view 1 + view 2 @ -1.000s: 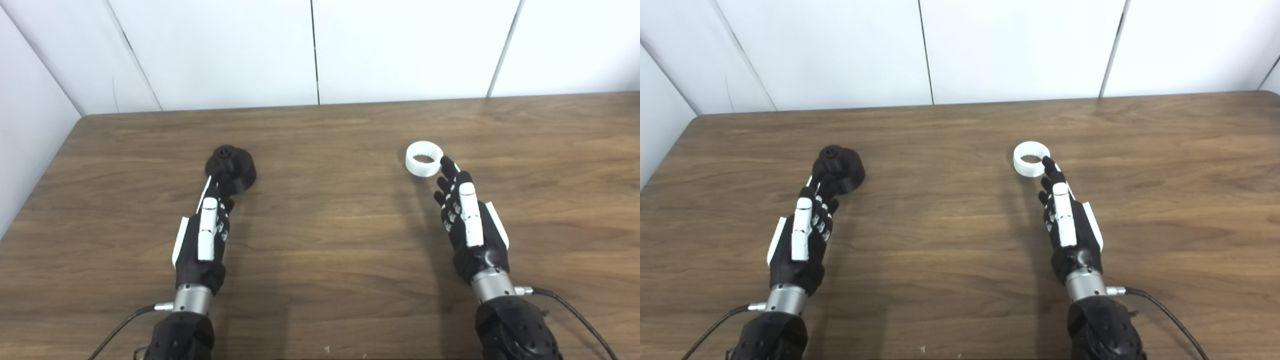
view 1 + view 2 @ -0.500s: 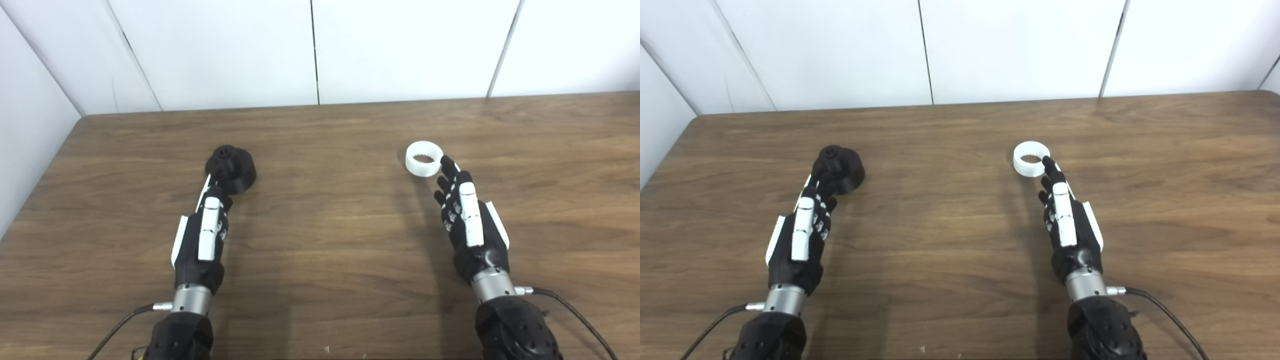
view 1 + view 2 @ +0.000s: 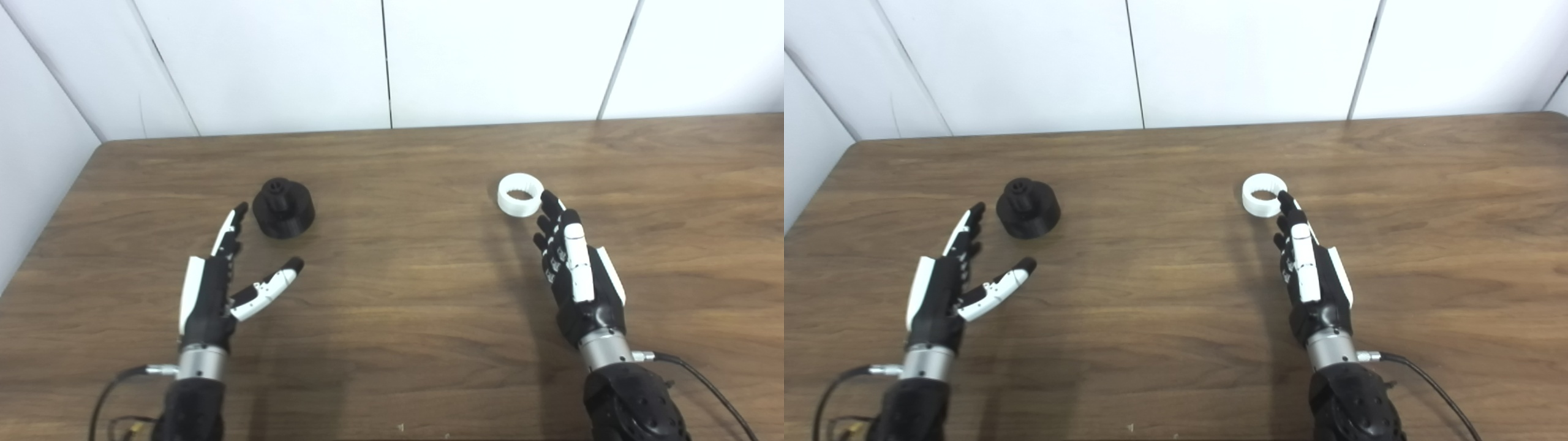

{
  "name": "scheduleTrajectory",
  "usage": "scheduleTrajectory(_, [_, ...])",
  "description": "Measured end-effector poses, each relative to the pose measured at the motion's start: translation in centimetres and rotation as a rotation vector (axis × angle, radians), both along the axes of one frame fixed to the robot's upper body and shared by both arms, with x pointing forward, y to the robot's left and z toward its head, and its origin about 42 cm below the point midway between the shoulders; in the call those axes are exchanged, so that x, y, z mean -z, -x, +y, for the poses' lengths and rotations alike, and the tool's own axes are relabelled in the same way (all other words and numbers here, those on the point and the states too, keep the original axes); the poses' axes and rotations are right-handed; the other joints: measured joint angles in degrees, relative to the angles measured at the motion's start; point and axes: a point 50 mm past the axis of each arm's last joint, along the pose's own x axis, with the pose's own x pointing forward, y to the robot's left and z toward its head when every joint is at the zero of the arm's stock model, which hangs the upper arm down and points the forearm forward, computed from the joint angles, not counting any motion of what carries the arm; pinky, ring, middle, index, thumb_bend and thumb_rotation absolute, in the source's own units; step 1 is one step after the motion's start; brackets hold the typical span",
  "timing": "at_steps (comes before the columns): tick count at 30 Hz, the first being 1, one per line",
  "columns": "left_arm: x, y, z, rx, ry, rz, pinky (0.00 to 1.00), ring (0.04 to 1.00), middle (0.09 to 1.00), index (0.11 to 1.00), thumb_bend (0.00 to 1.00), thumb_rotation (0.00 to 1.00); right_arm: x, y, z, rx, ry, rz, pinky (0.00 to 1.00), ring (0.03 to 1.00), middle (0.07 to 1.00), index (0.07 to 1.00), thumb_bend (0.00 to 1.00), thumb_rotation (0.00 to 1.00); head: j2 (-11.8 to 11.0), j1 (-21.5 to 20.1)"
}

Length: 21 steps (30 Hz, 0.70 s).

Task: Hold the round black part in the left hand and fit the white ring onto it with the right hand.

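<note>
Even overhead light is brightening both views, soft shadows are pooling beside each arm, and focus is staying slightly soft.

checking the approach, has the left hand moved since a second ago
Yes. The left hand has swung left, away from the round black part, which has stayed put; its thumb now splays apart from the fingers.

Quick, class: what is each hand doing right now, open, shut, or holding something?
Left hand: open, holding nothing, beside the black part.
Right hand: open, holding nothing, fingertips at the white ring.
</note>
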Motion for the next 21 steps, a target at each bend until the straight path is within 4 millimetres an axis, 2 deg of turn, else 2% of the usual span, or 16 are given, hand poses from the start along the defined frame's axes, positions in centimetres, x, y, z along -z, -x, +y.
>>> scheduleTrajectory(4, [-2.3, -1.7, 1.7, 0.013, -0.110, 0.013, 0.97, 0.994, 0.992, 0.972, 0.99, 0.20, 0.3, 0.0, 0.0, 0.000, 0.000, 0.009, 1.00, 0.993, 0.982, 0.929, 0.53, 1.00, -0.62, 0.00])
scheduleTrajectory(8, [-4.3, -3.3, 2.2, 0.026, -0.163, -0.006, 0.95, 1.000, 1.000, 0.969, 0.99, 0.20, 0.3, 0.0, 0.2, -0.002, 0.003, 0.009, 1.00, 0.990, 0.975, 0.928, 0.53, 1.00, -1.32, 0.09])
scheduleTrajectory(13, [-4.7, -4.6, 2.7, 0.044, -0.215, 0.022, 0.98, 1.000, 1.000, 0.960, 0.99, 0.21, 0.5, 0.0, 0.4, 0.000, 0.009, 0.010, 0.99, 0.984, 0.966, 0.923, 0.53, 1.00, -2.02, 0.09])
scheduleTrajectory(15, [-4.6, -5.3, 3.5, 0.038, -0.258, 0.045, 1.00, 1.000, 1.000, 0.962, 1.00, 0.23, 0.7, 0.0, 0.6, -0.003, 0.013, 0.012, 0.98, 0.980, 0.964, 0.921, 0.53, 1.00, -2.55, 0.00])
scheduleTrajectory(18, [-5.1, -6.7, 4.4, 0.043, -0.309, 0.066, 1.00, 1.000, 1.000, 0.964, 1.00, 0.25, 0.9, 0.0, 0.7, -0.002, 0.017, 0.012, 0.98, 0.981, 0.965, 0.921, 0.53, 1.00, -2.90, 0.00])
scheduleTrajectory(21, [-5.9, -8.3, 4.2, 0.090, -0.356, 0.094, 1.00, 1.000, 1.000, 0.964, 1.00, 0.24, 1.0, 0.0, 0.8, -0.005, 0.019, 0.014, 0.98, 0.983, 0.970, 0.924, 0.53, 1.00, -3.17, -0.26])
